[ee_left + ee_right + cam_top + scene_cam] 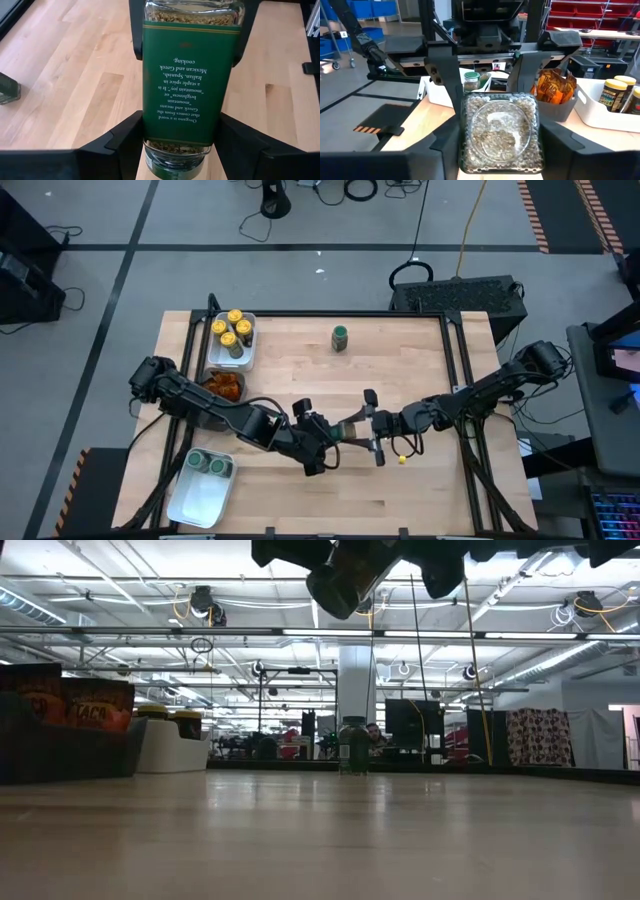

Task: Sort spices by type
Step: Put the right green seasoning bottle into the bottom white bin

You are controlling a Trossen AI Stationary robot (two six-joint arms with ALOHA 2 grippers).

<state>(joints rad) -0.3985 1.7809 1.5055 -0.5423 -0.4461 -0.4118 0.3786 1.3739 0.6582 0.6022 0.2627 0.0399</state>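
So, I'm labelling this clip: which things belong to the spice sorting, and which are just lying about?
Job: oregano jar gripped by left gripper and right gripper; lone green-lidded jar; yellow-lidded jars; two green-lidded jars; orange packets.
Lying about: small yellow object; black case.

Grey floor (300, 270) with dark seams, white pillar (352, 680), ceiling pipes under strip lights, red shelving (600, 15).

Green-labelled oregano jar (181, 80) lies horizontal in midair; yellow-lidded jars (231, 328), packets (224, 385) sit in trays.
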